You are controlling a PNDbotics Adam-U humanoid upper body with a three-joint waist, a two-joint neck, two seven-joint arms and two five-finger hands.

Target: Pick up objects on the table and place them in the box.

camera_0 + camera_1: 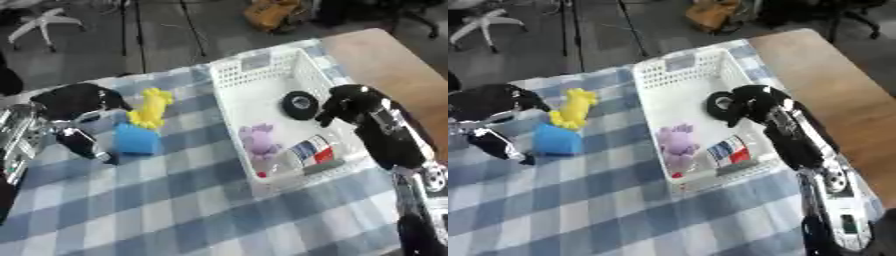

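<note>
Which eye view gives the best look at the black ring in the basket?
The left eye view: the black ring shows whole, just beside the right robot hand. In the right eye view that hand covers part of the ring inside the white basket.

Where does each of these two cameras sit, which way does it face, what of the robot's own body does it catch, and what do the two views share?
Left eye view: from the robot's head, looking down on the checked table; the left hand enters from the left by the blue block and yellow toy, the right hand is over the white box.
Right eye view: same head, set slightly rightward, showing more of the right arm.
Shared: the box holding a black ring and purple toy.
</note>
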